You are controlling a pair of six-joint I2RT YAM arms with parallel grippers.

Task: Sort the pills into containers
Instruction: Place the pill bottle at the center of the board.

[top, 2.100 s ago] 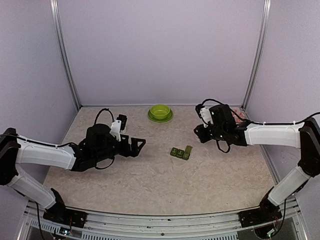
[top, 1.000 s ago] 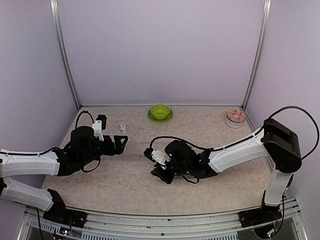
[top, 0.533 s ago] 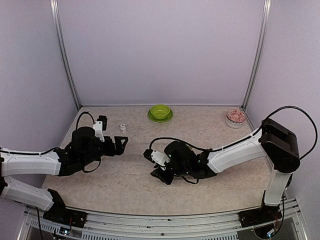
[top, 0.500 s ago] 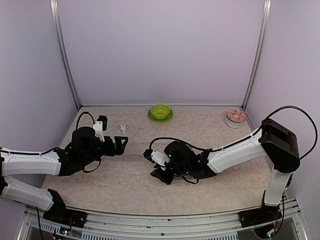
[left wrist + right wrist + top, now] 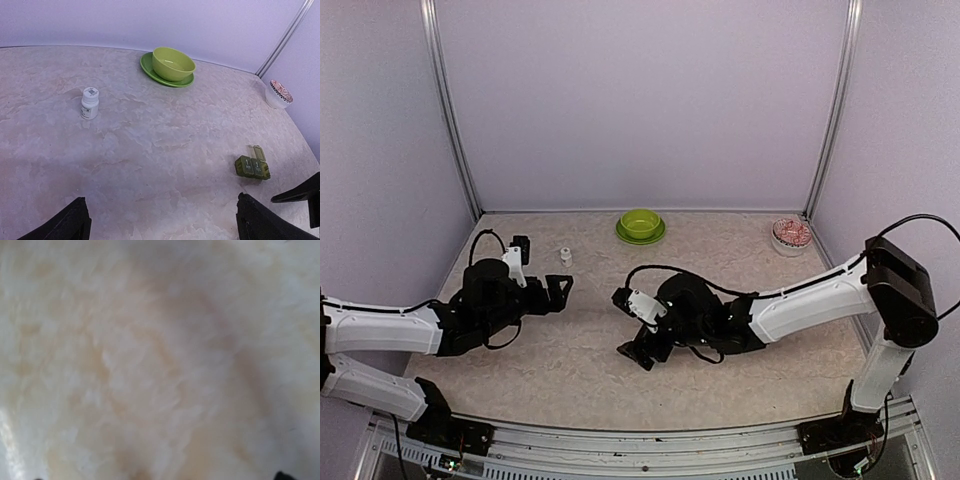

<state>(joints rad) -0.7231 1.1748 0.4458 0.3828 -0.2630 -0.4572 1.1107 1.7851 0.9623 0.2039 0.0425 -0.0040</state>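
Well to the left of the lime green bowl [image 5: 640, 222] and nearer the arm bases, the left fingers [image 5: 70, 225] hover over the bare surface [image 5: 570, 380]. They are spread wide with nothing between them, pointing across toward the right. Just beyond them, left of the bowl and slightly nearer than it, a small white bottle [image 5: 565, 256] stands upright with its cap on, apart from everything else. The bowl itself sits on a green plate [image 5: 150, 67] close to the back wall. Straight in front of the bowl, the right arm [image 5: 800, 300] reaches across the surface and the right fingers [image 5: 638, 352] hang low, angled down at it. The wrist camera there gives only blurred marbled surface with a dark tip in each bottom corner, so they stand wide and hold nothing. The dark green pill box [image 5: 252, 167] lies flat in front of the bowl and a little to its right, near those fingers but apart from them; the right arm hides it from above. One end lid is tilted up, the others shut. Far right of the bowl, by the corner post, sits a small bowl [image 5: 790, 232] with a pink speckled inside
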